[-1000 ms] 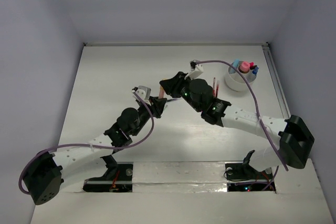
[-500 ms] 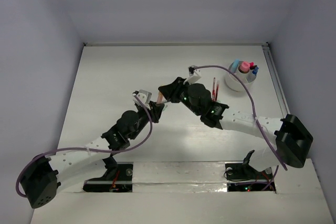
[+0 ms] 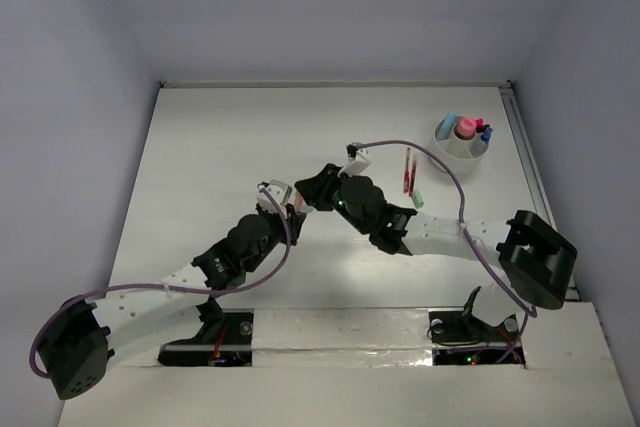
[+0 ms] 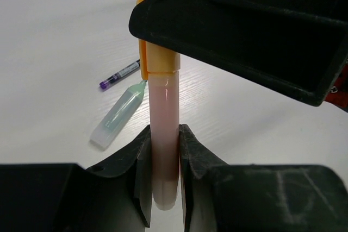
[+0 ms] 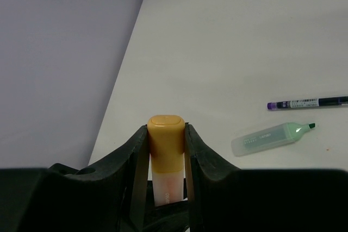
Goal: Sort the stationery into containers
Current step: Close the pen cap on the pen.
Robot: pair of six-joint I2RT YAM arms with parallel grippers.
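Note:
An orange-capped highlighter with a pale pink barrel is held between both grippers at mid-table. My left gripper is shut on its barrel. My right gripper is shut on its orange cap. From above, the two grippers meet nose to nose and hide most of the highlighter. A pale-green highlighter lies on the table beside thin pens. One purple-tipped pen shows in both wrist views. The white cup stands at the far right with pink and blue items in it.
The right arm stretches across the near right of the table, its purple cable arching over the pens. The left arm lies along the near left. Walls close in the table's far and side edges.
Both grippers, still joined on the highlighter, have drifted toward the near left. The right arm's move has uncovered the pale-green highlighter.

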